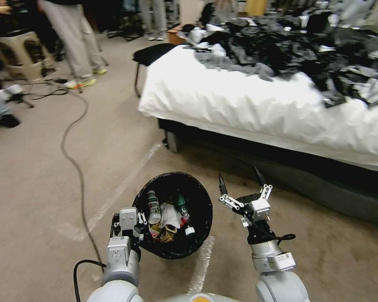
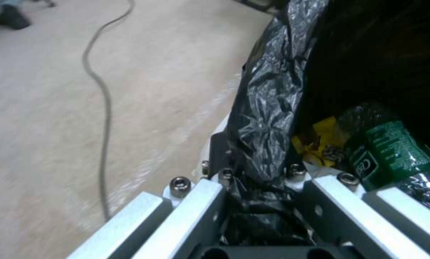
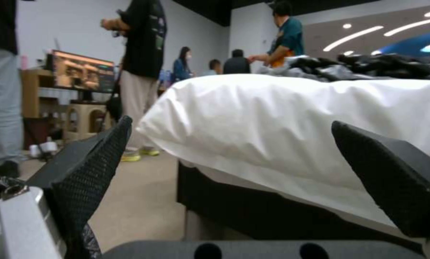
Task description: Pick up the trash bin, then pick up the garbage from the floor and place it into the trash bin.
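The trash bin (image 1: pixel 202 197), lined with a black bag, sits low in front of me over the beige floor (image 1: pixel 38 176). Inside it lies the garbage (image 1: pixel 169 216): a white bottle, a green bottle, tissue and wrappers. My left gripper (image 1: pixel 139 220) is shut on the bin's near left rim. In the left wrist view the left gripper (image 2: pixel 256 176) pinches the black bag rim (image 2: pixel 265 118), with a green bottle (image 2: pixel 387 154) and a yellow wrapper (image 2: pixel 318 140) just inside. My right gripper (image 1: pixel 239 176) hangs open and empty to the right of the bin, its fingers (image 3: pixel 99 154) spread toward the bed.
A bed with a white sheet (image 1: pixel 260 105) and a heap of black clothes (image 1: pixel 302 54) fills the right side. A dark cable (image 1: pixel 77 167) snakes across the carpet on the left. A black chair (image 1: pixel 151 54), a beige stool (image 1: pixel 19 52) and people stand farther back.
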